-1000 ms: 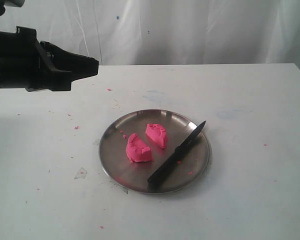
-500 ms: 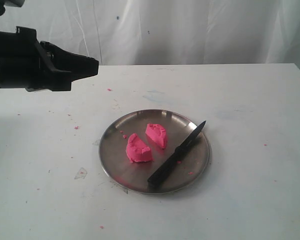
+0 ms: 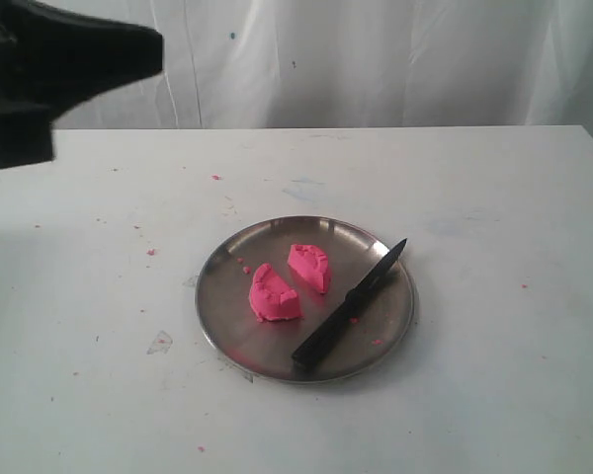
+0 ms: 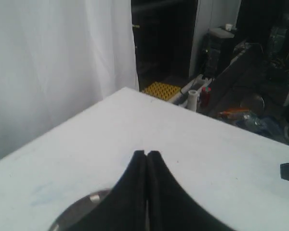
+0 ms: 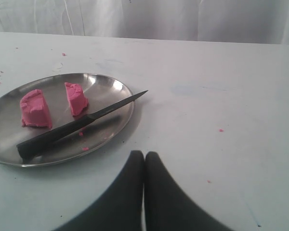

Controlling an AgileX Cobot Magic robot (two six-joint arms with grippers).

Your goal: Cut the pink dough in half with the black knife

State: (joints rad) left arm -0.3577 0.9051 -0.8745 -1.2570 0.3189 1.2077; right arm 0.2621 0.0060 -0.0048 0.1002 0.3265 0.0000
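Exterior view: dough point(image 3: 289, 281) in two halves on plate point(image 3: 237, 341), knife point(image 3: 348, 305) beside them.
Left hand point(image 4: 147, 155): closed, empty.
Right hand point(image 5: 144, 156): closed, empty.

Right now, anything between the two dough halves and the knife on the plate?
No, just bare plate. The exterior view shows the dough halves clear of the knife; the right wrist view agrees.

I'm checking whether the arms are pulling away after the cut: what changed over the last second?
Only the left gripper moved: it rose and swung toward the upper left corner of the exterior view, shut and holding nothing. The two halves of pink dough, the black knife and the steel plate stayed as they were.
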